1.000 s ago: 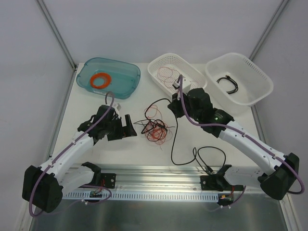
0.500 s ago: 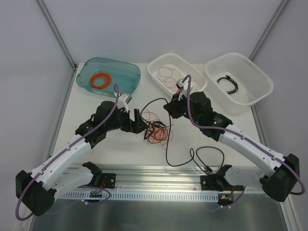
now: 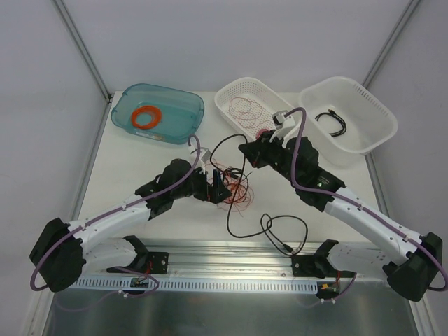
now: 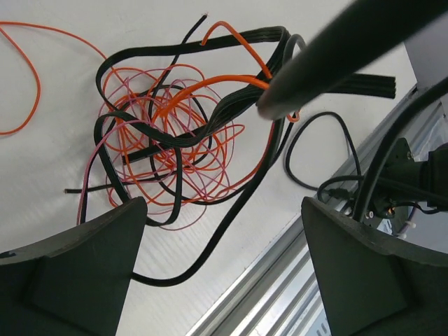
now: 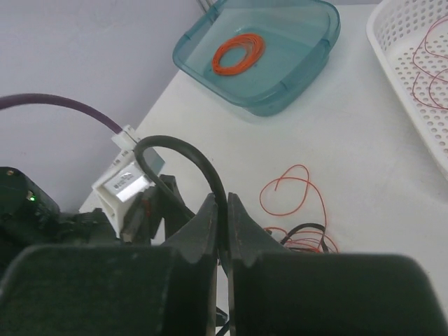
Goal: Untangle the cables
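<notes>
The cables [image 3: 227, 187] lie as a tangle of thin black, red and orange wires at mid-table; the left wrist view shows the tangle [image 4: 168, 140] from close above. My left gripper [image 3: 221, 186] hovers over the tangle, its jaws wide open [image 4: 222, 204] and empty. My right gripper [image 3: 245, 149] is shut on a thick black cable [image 5: 210, 175], pinched between its fingertips [image 5: 222, 210] high above the table. That black cable [image 3: 234, 227] trails toward the front rail and curls there. A loose red wire loop [image 5: 294, 189] lies beside the tangle.
A teal tray [image 3: 183, 119] at the back left holds a thick orange ring [image 3: 147, 116]. A white basket [image 3: 234, 94] holds red wires, and another white basket [image 3: 371, 112] holds a black cable. A metal rail [image 3: 231, 266] runs along the front edge.
My left gripper has moved right, from beside the tangle to over it. My right gripper, still shut on the black cable, has shifted, and the cable's front loop has slid left.
</notes>
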Tool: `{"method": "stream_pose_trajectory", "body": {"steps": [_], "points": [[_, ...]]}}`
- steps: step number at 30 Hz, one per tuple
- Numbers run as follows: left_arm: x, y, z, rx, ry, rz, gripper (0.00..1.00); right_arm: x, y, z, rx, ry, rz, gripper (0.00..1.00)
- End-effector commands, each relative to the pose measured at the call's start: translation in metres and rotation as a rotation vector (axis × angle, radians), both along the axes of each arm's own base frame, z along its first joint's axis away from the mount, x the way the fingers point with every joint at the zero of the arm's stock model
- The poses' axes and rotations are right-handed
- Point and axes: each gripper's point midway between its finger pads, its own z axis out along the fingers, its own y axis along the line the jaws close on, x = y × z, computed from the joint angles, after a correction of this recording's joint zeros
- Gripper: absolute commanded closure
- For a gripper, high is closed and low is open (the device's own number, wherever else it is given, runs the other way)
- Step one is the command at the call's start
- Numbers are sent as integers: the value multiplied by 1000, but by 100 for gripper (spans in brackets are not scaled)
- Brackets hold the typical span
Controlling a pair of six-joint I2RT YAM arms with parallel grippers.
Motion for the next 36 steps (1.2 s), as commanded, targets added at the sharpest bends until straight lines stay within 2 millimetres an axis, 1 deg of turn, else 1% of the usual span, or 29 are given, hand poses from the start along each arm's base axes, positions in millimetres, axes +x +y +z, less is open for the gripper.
{"method": "stream_pose_trajectory", "body": {"steps": [1,3,4,5,6,7,8,10,11,12,13,14,15,17,18,19,20,22,23,24,26,27,28,29,31,32,33,35,36], "points": [[15,-14,12,-77,-73,24,7,-4,3,47,174,-66,1,99],[16,-18,4,-69,-57,20,8,-5,3,52,190,-72,5,99],[16,-18,-5,-54,-36,22,9,-7,1,59,211,-86,6,99],[15,-19,-9,-48,-26,21,11,-7,0,60,216,-86,4,99],[14,-20,-11,-49,-20,18,13,-8,-1,66,233,-101,4,99],[13,-20,-18,-45,-3,18,15,-10,-3,74,249,-114,4,99],[13,-20,-21,-40,4,22,22,-11,-5,79,260,-125,-1,99],[11,-16,-30,-28,22,33,28,-9,-12,85,268,-136,-37,99],[12,-13,-34,-18,23,49,30,-11,-19,93,280,-152,-53,99],[12,-11,-36,-15,22,61,37,-6,-27,93,270,-157,-104,99],[9,-5,-40,-4,25,74,41,-4,-34,94,267,-165,-133,99],[12,0,-43,10,19,105,46,-6,-44,98,265,-175,-161,99],[13,4,-44,17,16,122,61,-3,-53,99,255,-188,-203,99],[12,15,-51,45,21,163,80,-3,-64,101,237,-191,-237,99],[14,19,-52,57,18,183,95,-4,-73,106,244,-203,-252,99],[16,25,-53,74,11,214,100,-5,-77,108,245,-209,-260,99],[18,30,-56,87,15,237,100,-7,-81,109,242,-208,-265,99],[19,40,-62,116,33,280,100,-12,-96,121,254,-235,-289,99],[21,47,-66,133,49,305,100,-12,-104,120,236,-232,-310,99],[23,52,-68,139,60,331,100,-17,-116,133,248,-257,-340,99],[25,62,-73,156,92,369,100,-18,-134,137,217,-278,-389,99],[27,72,-78,170,120,406,100,-19,-144,141,212,-288,-426,99],[27,77,-79,171,135,423,100,-23,-154,149,206,-302,-452,99],[27,81,-80,169,146,438,100,-23,-162,143,150,-294,-473,99],[28,93,-78,161,171,482,100,-24,-171,145,110,-289,-505,99],[31,95,-74,151,166,497,100,-23,-174,136,61,-276,-512,99],[28,101,-75,169,178,511,100,-23,-175,132,43,-270,-515,99],[28,119,-68,212,172,569,100,-18,-177,109,-27,-225,-532,99],[31,124,-58,214,151,586,100,-15,-179,98,-51,-202,-549,99]]}}
